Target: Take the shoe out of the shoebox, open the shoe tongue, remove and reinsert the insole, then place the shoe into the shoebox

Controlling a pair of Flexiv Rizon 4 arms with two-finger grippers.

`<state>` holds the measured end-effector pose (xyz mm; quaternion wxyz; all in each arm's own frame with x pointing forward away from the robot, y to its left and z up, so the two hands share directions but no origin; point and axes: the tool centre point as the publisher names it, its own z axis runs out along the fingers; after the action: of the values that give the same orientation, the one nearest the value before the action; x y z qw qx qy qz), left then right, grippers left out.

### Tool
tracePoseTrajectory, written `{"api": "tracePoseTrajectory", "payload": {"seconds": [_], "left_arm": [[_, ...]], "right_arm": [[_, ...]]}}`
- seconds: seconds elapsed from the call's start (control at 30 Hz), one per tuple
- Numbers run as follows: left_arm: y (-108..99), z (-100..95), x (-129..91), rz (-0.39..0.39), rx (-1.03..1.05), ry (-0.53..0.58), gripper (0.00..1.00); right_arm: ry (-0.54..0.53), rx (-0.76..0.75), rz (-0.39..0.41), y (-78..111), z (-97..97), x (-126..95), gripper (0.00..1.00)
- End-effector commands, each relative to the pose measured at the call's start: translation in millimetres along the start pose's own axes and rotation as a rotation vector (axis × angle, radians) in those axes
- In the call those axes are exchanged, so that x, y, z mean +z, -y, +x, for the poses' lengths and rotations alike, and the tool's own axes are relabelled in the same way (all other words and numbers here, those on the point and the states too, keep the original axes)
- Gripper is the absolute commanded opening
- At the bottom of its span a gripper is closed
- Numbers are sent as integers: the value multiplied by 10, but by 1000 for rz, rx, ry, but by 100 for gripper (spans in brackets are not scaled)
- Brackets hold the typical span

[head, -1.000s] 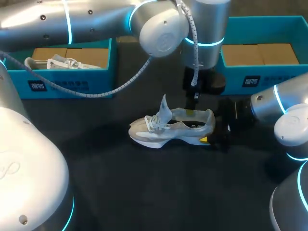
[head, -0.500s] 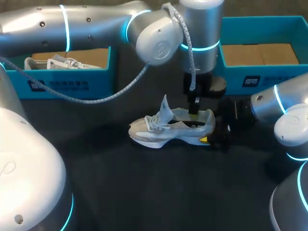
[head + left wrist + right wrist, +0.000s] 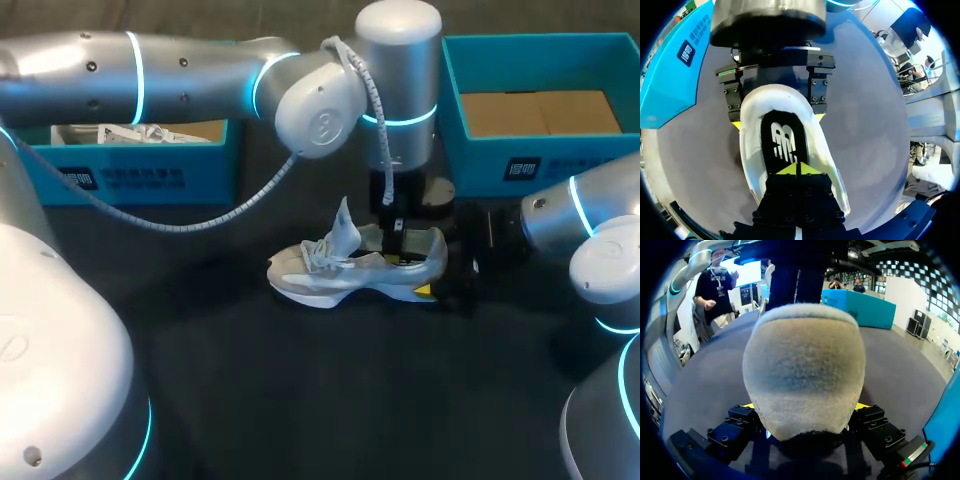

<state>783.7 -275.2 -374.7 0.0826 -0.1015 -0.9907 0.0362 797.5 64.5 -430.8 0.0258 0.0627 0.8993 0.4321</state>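
Head view puts the shoe (image 3: 350,268), grey and white, upright on its sole on the dark tabletop (image 3: 300,390), outside both boxes, with its toe towards my left and its tongue (image 3: 343,222) standing up. In the left wrist view the black insole (image 3: 782,142) lies flat inside. My left gripper (image 3: 797,169) hangs down into the shoe's opening, yellow tips pressed together just over the insole (whether they nip its edge, I cannot tell). My right gripper (image 3: 805,407) clamps the heel from both sides. A blue shoebox (image 3: 140,170) sits behind at left, a second shoebox (image 3: 540,160) behind at right
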Motion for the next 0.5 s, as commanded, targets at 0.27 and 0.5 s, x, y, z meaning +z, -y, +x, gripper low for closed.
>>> {"api": "tracePoseTrajectory", "payload": {"seconds": [0.27,0.5], "left_arm": [[33,61,162,21,5,-35,0],[29,53,221,16,5,-48,19]], "right_arm": [[2,1,4,32,21,63,0],[2,1,4,32,21,63,0]]}}
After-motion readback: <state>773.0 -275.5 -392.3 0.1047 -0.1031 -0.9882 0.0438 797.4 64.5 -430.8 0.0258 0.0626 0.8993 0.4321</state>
